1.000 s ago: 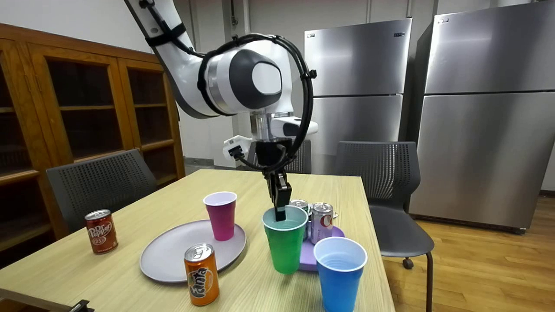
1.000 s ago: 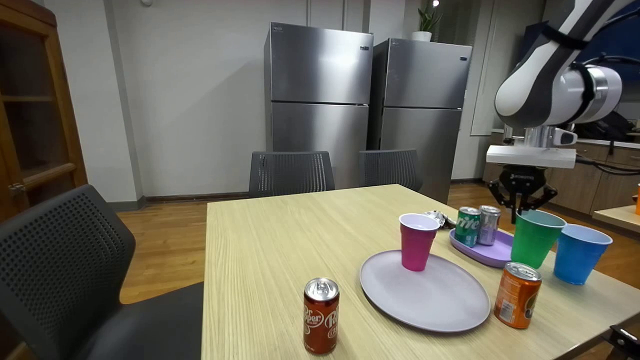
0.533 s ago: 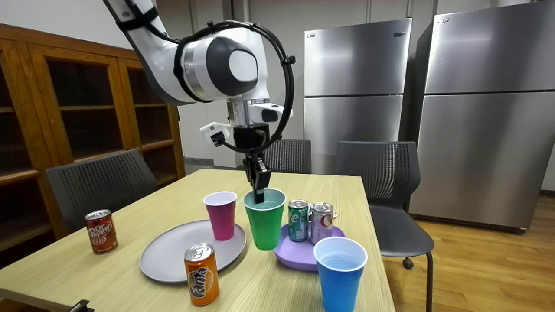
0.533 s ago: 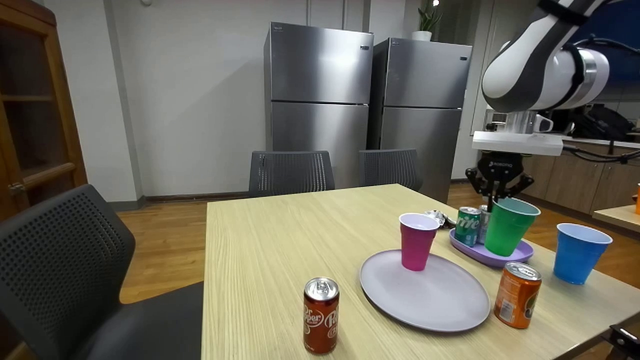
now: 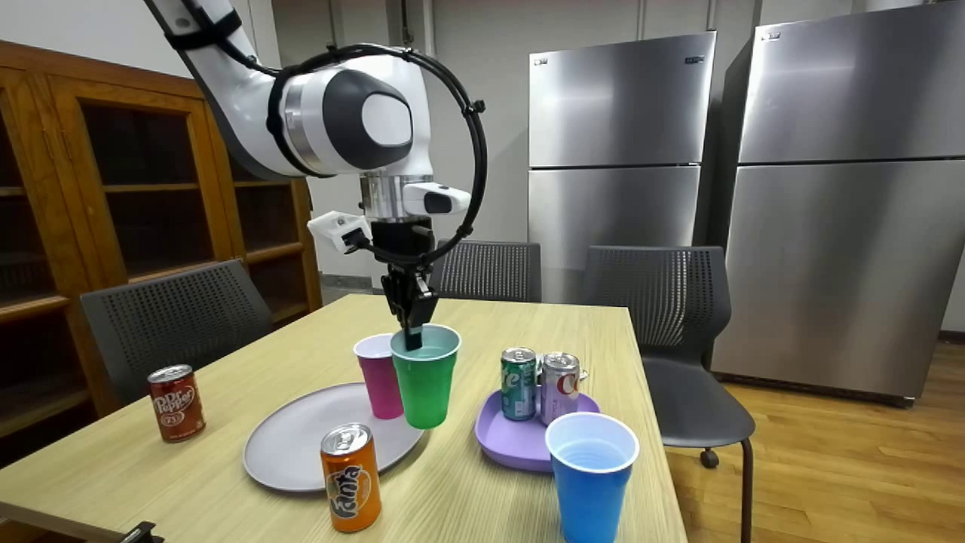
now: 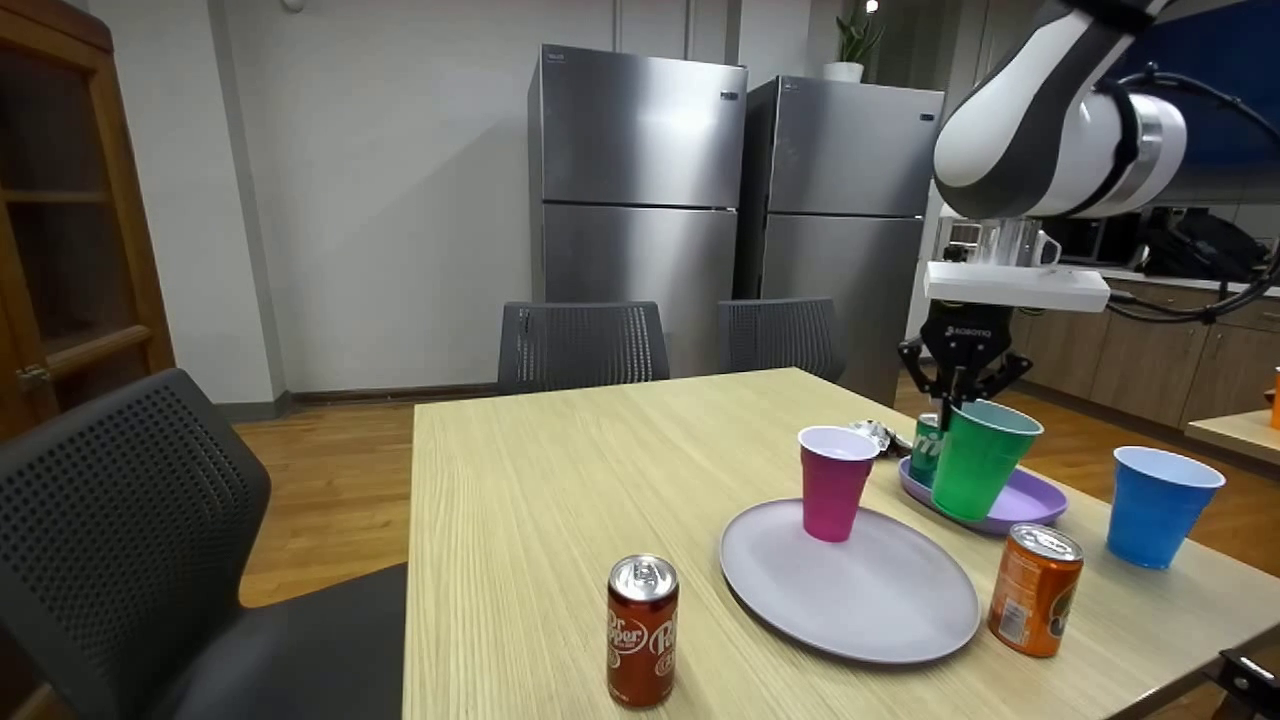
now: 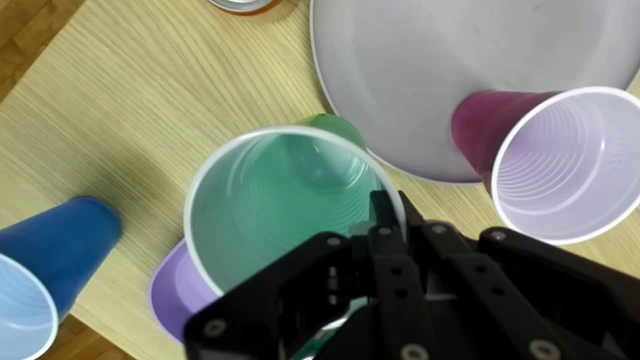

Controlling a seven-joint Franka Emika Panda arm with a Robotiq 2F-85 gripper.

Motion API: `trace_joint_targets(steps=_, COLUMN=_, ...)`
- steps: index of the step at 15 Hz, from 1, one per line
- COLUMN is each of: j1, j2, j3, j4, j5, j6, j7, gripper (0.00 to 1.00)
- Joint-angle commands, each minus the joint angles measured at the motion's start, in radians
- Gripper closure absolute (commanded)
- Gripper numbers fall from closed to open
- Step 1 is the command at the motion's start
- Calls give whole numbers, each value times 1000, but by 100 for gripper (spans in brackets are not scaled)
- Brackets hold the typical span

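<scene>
One green cup (image 5: 426, 388): pinched at the rim by the gripper (image 7: 397, 214), hangs clear of the table (image 6: 560, 500), not yet set down. One pink cup (image 6: 834, 495): stands on the grey plate (image 6: 860, 605).

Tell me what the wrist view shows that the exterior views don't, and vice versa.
Only the wrist view: a look down into the green cup as far as its inner floor, and the ribbed inner wall of the pink cup.

Only the exterior views: the Dr Pepper can, two refrigerators, dark gray chairs and a wooden cabinet.

Shared: the gripper shut on the green cup's rim, the pink cup on the gray plate, the blue cup, the purple tray, and the orange can, cut off in the wrist view.
</scene>
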Motion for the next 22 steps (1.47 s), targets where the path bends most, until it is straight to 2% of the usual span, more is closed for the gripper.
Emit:
trace_joint_targets(steps=1, j1=4, j2=-38, j3=24, j4=-20, j5=36, j6=-47, j7=-91, gripper=99)
trace_joint_targets(steps=9, j1=27, j2=-41, j3=63, j4=-25, j5=38, j6=-84, j7=-225, gripper=99)
trace_joint_targets(steps=17, j1=85, j2=-26, j3=112, j4=-25, j5=-10, j6=-63, j7=-228, gripper=99)
trace_joint_targets(steps=22, j1=103, j2=-16, j3=120, j4=-30, j5=-57, j6=-63, j7=-207, gripper=99)
